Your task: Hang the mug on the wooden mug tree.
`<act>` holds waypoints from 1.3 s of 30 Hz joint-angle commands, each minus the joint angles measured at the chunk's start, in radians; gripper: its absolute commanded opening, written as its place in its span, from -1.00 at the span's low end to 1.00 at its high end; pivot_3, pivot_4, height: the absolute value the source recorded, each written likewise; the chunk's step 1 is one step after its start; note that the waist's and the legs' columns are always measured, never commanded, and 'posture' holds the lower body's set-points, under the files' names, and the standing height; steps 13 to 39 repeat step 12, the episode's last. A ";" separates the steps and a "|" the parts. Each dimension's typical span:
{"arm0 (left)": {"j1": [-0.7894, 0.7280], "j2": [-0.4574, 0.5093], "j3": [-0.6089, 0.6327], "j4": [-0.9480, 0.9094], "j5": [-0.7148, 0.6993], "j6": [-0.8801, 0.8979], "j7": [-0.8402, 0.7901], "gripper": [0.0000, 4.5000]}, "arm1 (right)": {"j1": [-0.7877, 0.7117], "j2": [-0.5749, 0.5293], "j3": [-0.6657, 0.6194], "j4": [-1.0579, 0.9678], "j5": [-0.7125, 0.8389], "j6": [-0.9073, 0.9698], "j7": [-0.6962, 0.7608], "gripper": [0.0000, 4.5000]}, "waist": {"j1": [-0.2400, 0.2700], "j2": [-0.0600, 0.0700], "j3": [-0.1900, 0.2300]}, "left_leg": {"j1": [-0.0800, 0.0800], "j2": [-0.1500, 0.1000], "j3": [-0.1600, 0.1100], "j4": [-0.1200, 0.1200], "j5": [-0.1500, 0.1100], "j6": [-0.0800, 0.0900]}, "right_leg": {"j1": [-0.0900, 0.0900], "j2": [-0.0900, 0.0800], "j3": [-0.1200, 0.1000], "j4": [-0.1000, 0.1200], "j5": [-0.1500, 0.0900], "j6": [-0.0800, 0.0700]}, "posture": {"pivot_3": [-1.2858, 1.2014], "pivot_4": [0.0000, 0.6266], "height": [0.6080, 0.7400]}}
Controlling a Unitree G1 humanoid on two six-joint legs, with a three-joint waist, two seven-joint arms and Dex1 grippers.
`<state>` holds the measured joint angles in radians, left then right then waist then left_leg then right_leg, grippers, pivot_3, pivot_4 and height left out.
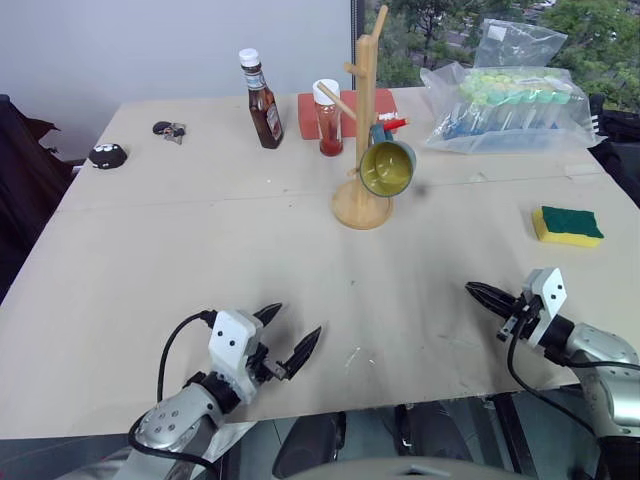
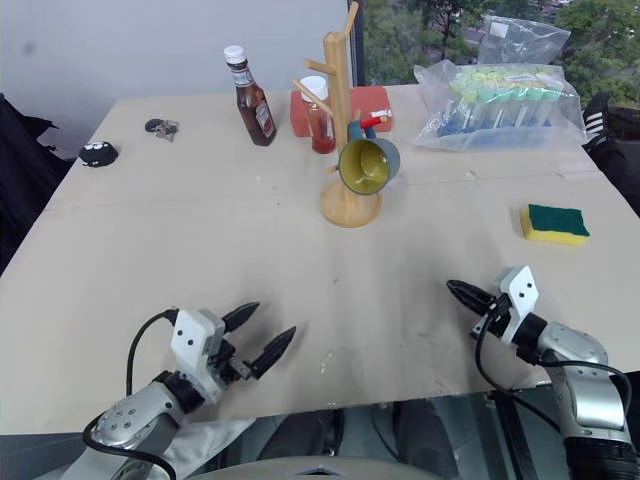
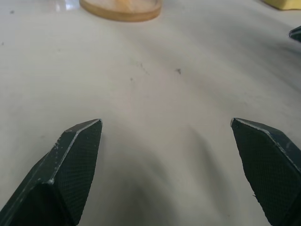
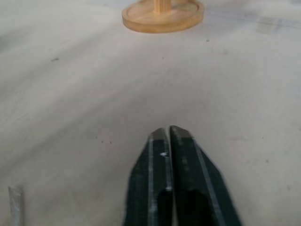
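Scene evenly lit by soft daylight; source is the window at one o'clock. Shadows faint and diffuse: a soft patch beside the wooden mug tree base toward three o'clock. A small patch of glare on the table, top left in the left wrist view. Head views sharp. Wrist views soft: fingertips blurred at close range, far edge hazy.

No readable text anywhere here. The brown sauce bottle at the back of the worktop carries a label, but its print is too small to make out, and the same goes for the clear bags on the far right, where no lettering can be read.
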<state>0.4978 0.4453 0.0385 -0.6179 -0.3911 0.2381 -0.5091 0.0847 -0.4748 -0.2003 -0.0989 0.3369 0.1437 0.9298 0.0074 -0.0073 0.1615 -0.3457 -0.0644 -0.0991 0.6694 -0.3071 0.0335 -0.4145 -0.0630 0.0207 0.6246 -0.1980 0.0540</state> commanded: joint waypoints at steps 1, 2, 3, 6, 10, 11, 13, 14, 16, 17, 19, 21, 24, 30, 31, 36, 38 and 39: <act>0.018 -0.009 0.016 -0.005 0.012 -0.051 -0.012 1.00 | 0.012 -0.015 0.001 -0.009 0.013 -0.015 -0.005 -0.35 | 0.001 0.000 0.000 | 0.000 0.000 0.000 0.000 0.000 0.000 | 0.000 0.000 0.000 0.000 0.000 0.000 | 0.03 -0.52 1.00; 0.025 -0.013 0.014 -0.004 0.013 -0.058 -0.013 1.00 | 0.018 -0.015 0.000 -0.011 0.016 -0.015 -0.006 -0.12 | 0.001 0.000 0.000 | 0.000 0.000 0.000 0.000 0.000 0.000 | 0.000 0.000 0.000 0.000 0.000 0.000 | 0.03 -0.52 1.00; 0.030 -0.017 0.014 -0.003 0.015 -0.066 -0.015 1.00 | 0.024 -0.015 0.000 -0.013 0.019 -0.014 -0.007 0.11 | 0.003 0.000 0.000 | 0.000 0.000 0.000 0.000 0.000 0.000 | 0.000 0.000 0.000 0.000 0.000 0.000 | 0.03 -0.52 1.00; 0.039 -0.021 0.012 0.000 0.021 -0.078 -0.021 1.00 | 0.032 -0.013 -0.004 -0.017 0.024 -0.019 -0.016 0.75 | 0.004 0.000 0.000 | 0.000 0.000 0.000 0.000 0.000 0.000 | 0.000 -0.001 0.000 -0.001 0.000 0.000 | 0.03 -0.52 1.00; 0.042 -0.017 0.005 0.010 0.043 -0.102 -0.028 1.00 | 0.034 -0.005 -0.007 -0.018 0.019 -0.034 -0.043 0.99 | 0.004 0.000 0.000 | 0.000 0.000 0.000 0.000 0.000 0.000 | 0.000 -0.001 0.000 -0.001 -0.001 0.001 | 0.03 -0.52 1.00; 0.042 -0.017 0.004 0.013 0.056 -0.112 -0.026 1.00 | 0.034 -0.005 -0.007 -0.018 0.022 -0.031 -0.048 0.99 | 0.004 0.000 0.000 | 0.000 0.000 0.000 0.000 0.000 0.000 | 0.000 -0.001 0.000 -0.001 -0.001 0.001 | 0.03 -0.52 1.00; 0.040 -0.017 0.003 0.017 0.070 -0.116 -0.021 1.00 | 0.035 -0.005 -0.005 -0.017 0.024 -0.030 -0.052 0.99 | 0.004 0.000 0.000 | 0.000 0.000 0.000 0.000 0.000 0.000 | 0.000 -0.001 0.000 -0.001 -0.001 0.001 | 0.03 -0.52 1.00; 0.040 -0.017 0.003 0.017 0.070 -0.116 -0.021 1.00 | 0.035 -0.005 -0.005 -0.017 0.024 -0.030 -0.052 0.99 | 0.004 0.000 0.000 | 0.000 0.000 0.000 0.000 0.000 0.000 | 0.000 -0.001 0.000 -0.001 -0.001 0.001 | 0.03 -0.52 1.00; 0.040 -0.017 0.003 0.017 0.070 -0.116 -0.021 1.00 | 0.035 -0.005 -0.005 -0.017 0.024 -0.030 -0.052 0.99 | 0.004 0.000 0.000 | 0.000 0.000 0.000 0.000 0.000 0.000 | 0.000 -0.001 0.000 -0.001 -0.001 0.001 | 0.03 -0.52 1.00; 0.040 -0.017 0.003 0.017 0.070 -0.116 -0.021 1.00 | 0.035 -0.005 -0.005 -0.017 0.024 -0.030 -0.052 0.99 | 0.004 0.000 0.000 | 0.000 0.000 0.000 0.000 0.000 0.000 | 0.000 -0.001 0.000 -0.001 -0.001 0.001 | 0.03 -0.52 1.00; 0.040 -0.017 0.003 0.017 0.070 -0.116 -0.021 1.00 | 0.035 -0.005 -0.005 -0.017 0.024 -0.030 -0.052 0.99 | 0.004 0.000 0.000 | 0.000 0.000 0.000 0.000 0.000 0.000 | 0.000 -0.001 0.000 -0.001 -0.001 0.001 | 0.03 -0.52 1.00; 0.040 -0.017 0.003 0.017 0.070 -0.116 -0.021 1.00 | 0.035 -0.005 -0.005 -0.017 0.024 -0.030 -0.052 0.99 | 0.004 0.000 0.000 | 0.000 0.000 0.000 0.000 0.000 0.000 | 0.000 -0.001 0.000 -0.001 -0.001 0.001 | 0.03 -0.52 1.00; 0.040 -0.017 0.003 0.017 0.070 -0.116 -0.021 1.00 | 0.035 -0.005 -0.005 -0.017 0.024 -0.030 -0.052 0.99 | 0.004 0.000 0.000 | 0.000 0.000 0.000 0.000 0.000 0.000 | 0.000 -0.001 0.000 -0.001 -0.001 0.001 | 0.03 -0.52 1.00; 0.040 -0.017 0.003 0.017 0.070 -0.116 -0.021 1.00 | 0.035 -0.005 -0.005 -0.017 0.024 -0.030 -0.052 0.99 | 0.004 0.000 0.000 | 0.000 0.000 0.000 0.000 0.000 0.000 | 0.000 -0.001 0.000 -0.001 -0.001 0.001 | 0.03 -0.52 1.00; 0.040 -0.017 0.003 0.017 0.070 -0.116 -0.021 1.00 | 0.035 -0.005 -0.005 -0.017 0.024 -0.030 -0.052 0.99 | 0.004 0.000 0.000 | 0.000 0.000 0.000 0.000 0.000 0.000 | 0.000 -0.001 0.000 -0.001 -0.001 0.001 | 0.03 -0.52 1.00; 0.040 -0.017 0.003 0.017 0.070 -0.116 -0.021 1.00 | 0.035 -0.005 -0.005 -0.017 0.024 -0.030 -0.052 0.99 | 0.004 0.000 0.000 | 0.000 0.000 0.000 0.000 0.000 0.000 | 0.000 -0.001 0.000 -0.001 -0.001 0.001 | 0.03 -0.52 1.00; 0.040 -0.017 0.003 0.017 0.070 -0.116 -0.021 1.00 | 0.035 -0.005 -0.005 -0.017 0.024 -0.030 -0.052 0.99 | 0.004 0.000 0.000 | 0.000 0.000 0.000 0.000 0.000 0.000 | 0.000 -0.001 0.000 -0.001 -0.001 0.001 | 0.03 -0.52 1.00; 0.040 -0.017 0.003 0.017 0.070 -0.116 -0.021 1.00 | 0.035 -0.005 -0.005 -0.017 0.024 -0.030 -0.052 0.99 | 0.004 0.000 0.000 | 0.000 0.000 0.000 0.000 0.000 0.000 | 0.000 -0.001 0.000 -0.001 -0.001 0.001 | 0.03 -0.52 1.00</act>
